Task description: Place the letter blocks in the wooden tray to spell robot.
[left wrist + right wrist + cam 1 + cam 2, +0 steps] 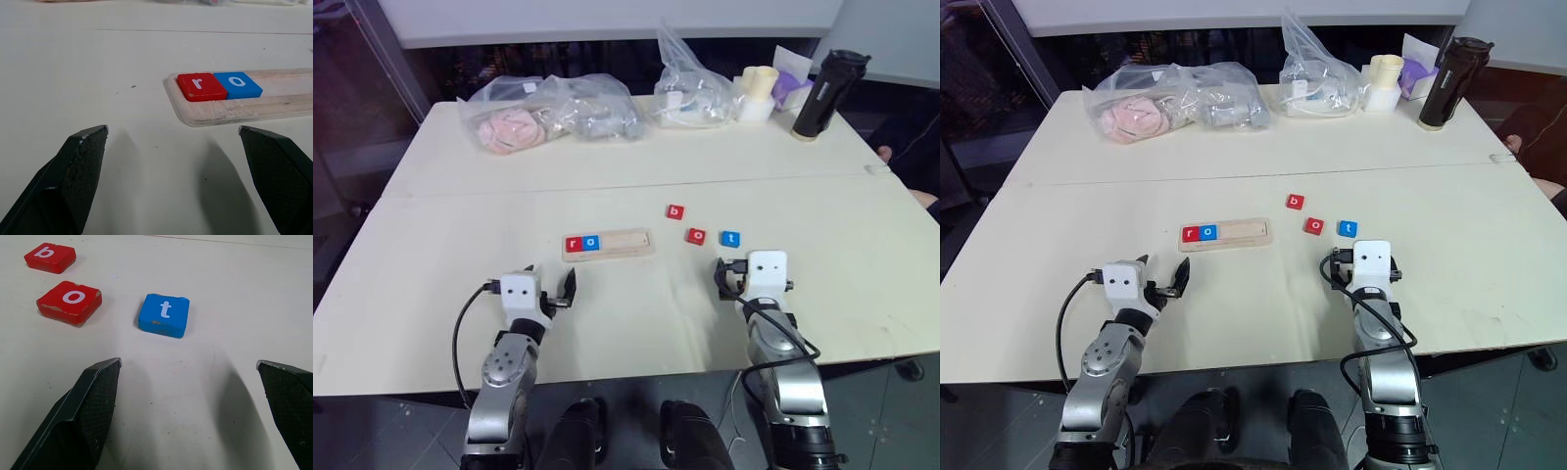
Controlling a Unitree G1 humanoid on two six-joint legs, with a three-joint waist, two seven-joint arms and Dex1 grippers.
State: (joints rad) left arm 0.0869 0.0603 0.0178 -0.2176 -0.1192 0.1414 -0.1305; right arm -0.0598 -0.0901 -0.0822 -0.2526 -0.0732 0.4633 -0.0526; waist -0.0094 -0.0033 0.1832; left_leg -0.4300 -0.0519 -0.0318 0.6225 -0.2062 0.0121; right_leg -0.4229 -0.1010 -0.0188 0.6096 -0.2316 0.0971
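Letter blocks: five; "r" [573,243], "o" [591,242] in wooden tray [626,244]; "b" [675,211], "o" [695,236], "t" [731,238] loose at 3 o'clock. Left gripper [551,289], right gripper [195,416] spread, empty.

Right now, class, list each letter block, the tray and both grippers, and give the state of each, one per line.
red r block: seated in tray, first slot
blue o block: seated in tray, beside r
wooden tray: lying flat, rest of groove unfilled
red b block: loose on table
red o block: loose on table
blue t block: loose on table
left gripper: open, holding nothing
right gripper: open, holding nothing
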